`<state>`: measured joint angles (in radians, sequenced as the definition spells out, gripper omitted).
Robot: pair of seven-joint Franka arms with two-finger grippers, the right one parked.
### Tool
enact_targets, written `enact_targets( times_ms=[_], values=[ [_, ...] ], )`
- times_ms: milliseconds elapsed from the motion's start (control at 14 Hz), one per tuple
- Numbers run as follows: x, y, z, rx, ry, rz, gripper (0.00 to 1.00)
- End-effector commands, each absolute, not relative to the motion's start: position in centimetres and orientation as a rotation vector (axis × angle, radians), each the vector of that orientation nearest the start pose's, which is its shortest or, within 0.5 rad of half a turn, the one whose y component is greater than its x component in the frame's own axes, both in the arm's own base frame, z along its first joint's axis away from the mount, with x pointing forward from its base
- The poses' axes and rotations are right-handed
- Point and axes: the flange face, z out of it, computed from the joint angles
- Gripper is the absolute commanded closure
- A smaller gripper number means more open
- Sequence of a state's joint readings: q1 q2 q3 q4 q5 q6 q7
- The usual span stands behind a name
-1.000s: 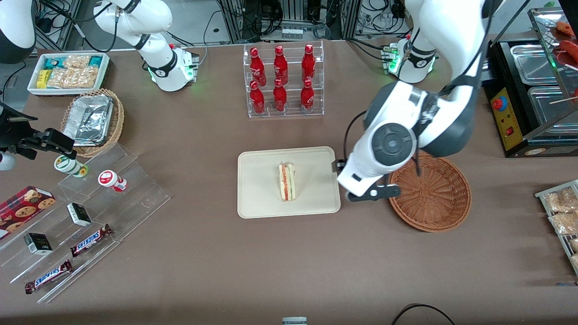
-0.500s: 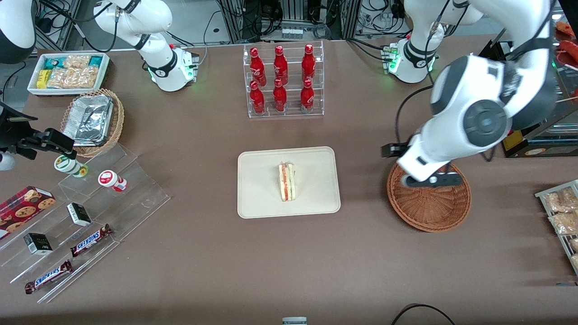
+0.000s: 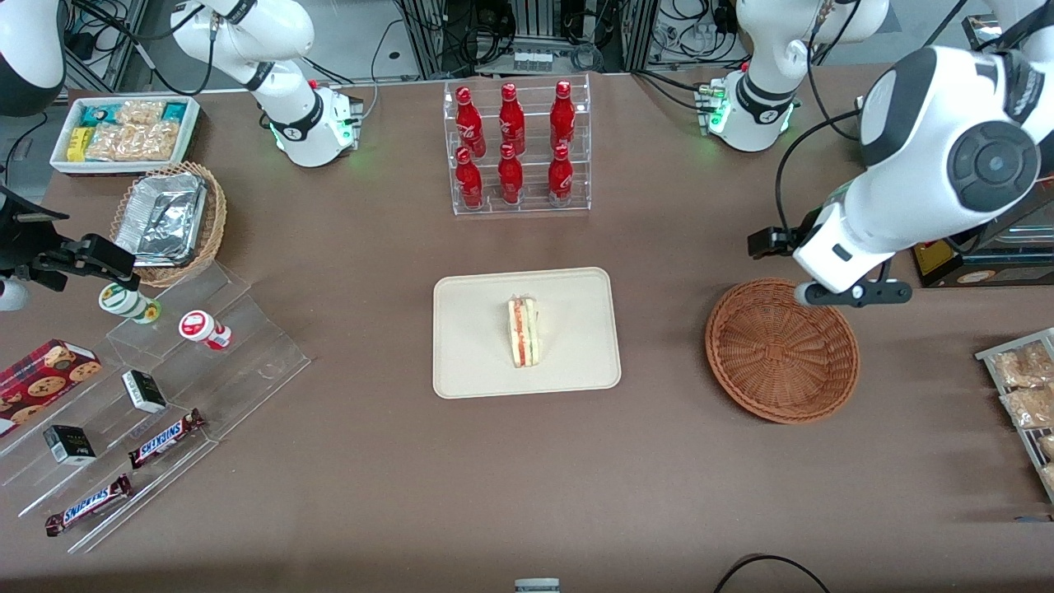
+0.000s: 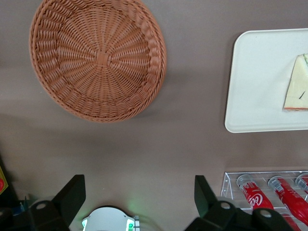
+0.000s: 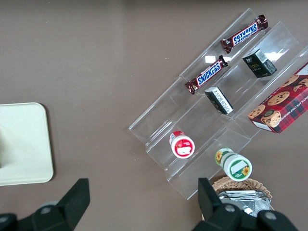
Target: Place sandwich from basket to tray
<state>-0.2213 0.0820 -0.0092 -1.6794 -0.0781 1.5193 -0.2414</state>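
Arm shell: glossy white rounded segments with dark grey bands at the joints.
Joint cap: round dark grey disc with a ringed centre, upper right of the front frame.
Cable: thin black lead looping from the wrist.
Base: white, ringed in black, small green light.
Claw (image 3: 852, 294): black flat bar under the white wrist; two black tapered fingers (image 4: 73, 194), set wide apart.

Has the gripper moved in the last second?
Yes. The gripper has swung away from the tray, crossed above the basket, and now hangs open above the basket's rim toward the working arm's end of the table.
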Motion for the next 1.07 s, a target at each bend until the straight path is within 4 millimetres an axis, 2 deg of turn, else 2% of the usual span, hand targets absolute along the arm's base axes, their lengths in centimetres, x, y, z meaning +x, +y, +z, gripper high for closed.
enact_targets(
  times_ms=[0, 214, 500, 714, 1000],
  values=[
    [52.7, -10.9, 53.7, -3.125, -0.050, 0.394, 0.00],
    [52.1, -10.7, 54.6, -3.119, -0.008, 0.400, 0.00],
    [51.4, -8.7, 56.3, -3.120, -0.049, 0.390, 0.00],
    [51.3, -7.9, 57.4, -3.072, 0.024, 0.361, 0.00],
    [51.3, -6.4, 57.8, -3.073, 0.033, 0.376, 0.00]
  ],
)
